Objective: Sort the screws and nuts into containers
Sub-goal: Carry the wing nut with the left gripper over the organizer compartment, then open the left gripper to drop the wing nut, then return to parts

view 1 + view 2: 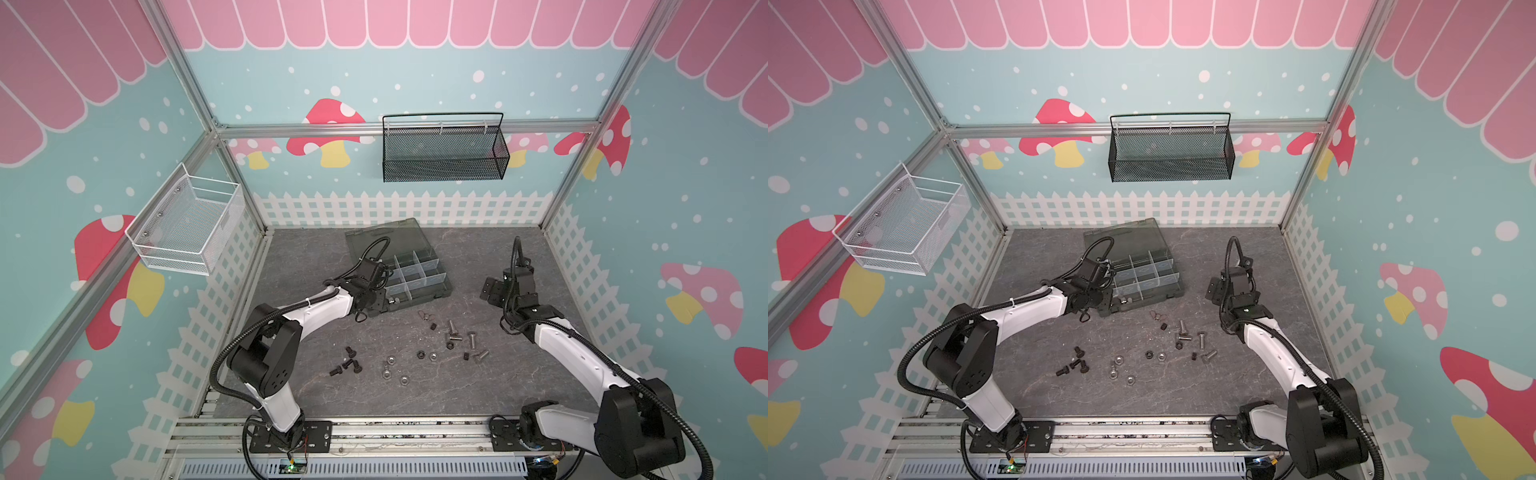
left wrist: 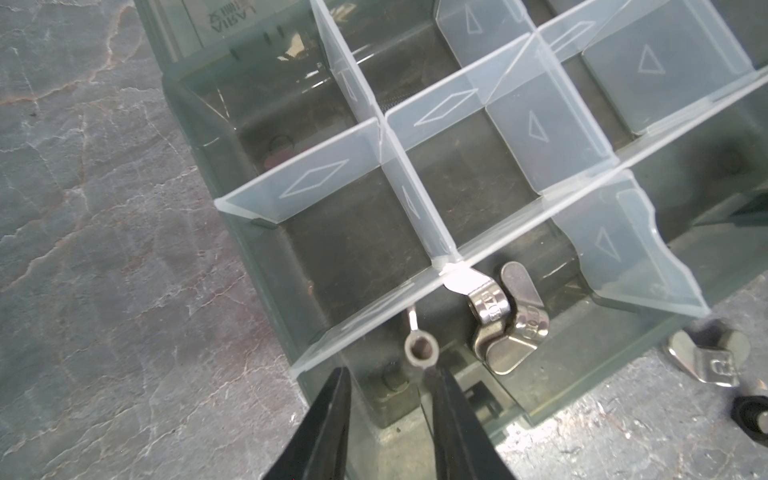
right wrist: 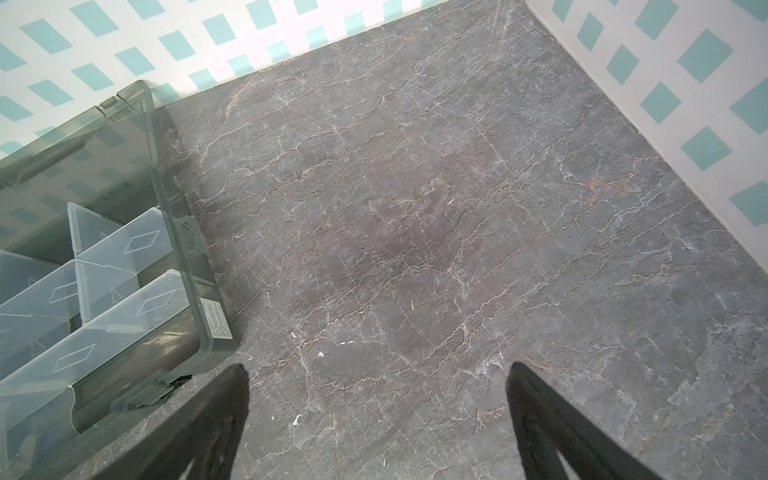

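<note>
Left wrist view: left end effector (image 2: pixel 388 374) narrowly open, gripping nothing, over the organiser box's (image 2: pixel 266 266) front compartment; small silver ring-shaped piece (image 2: pixel 419 347) just off its tips, two wing nuts (image 2: pixel 523 328) beside. Right end effector (image 3: pixel 380 368) wide open, empty, above the counter (image 3: pixel 415 208). Loose screws (image 1: pixel 452 327) and nuts (image 1: pixel 390 360) lie before the box.

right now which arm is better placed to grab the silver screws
Probably right: the open right claw is nearer the silver hex screws; the left claw is at the smoky plastic organiser box.
</note>
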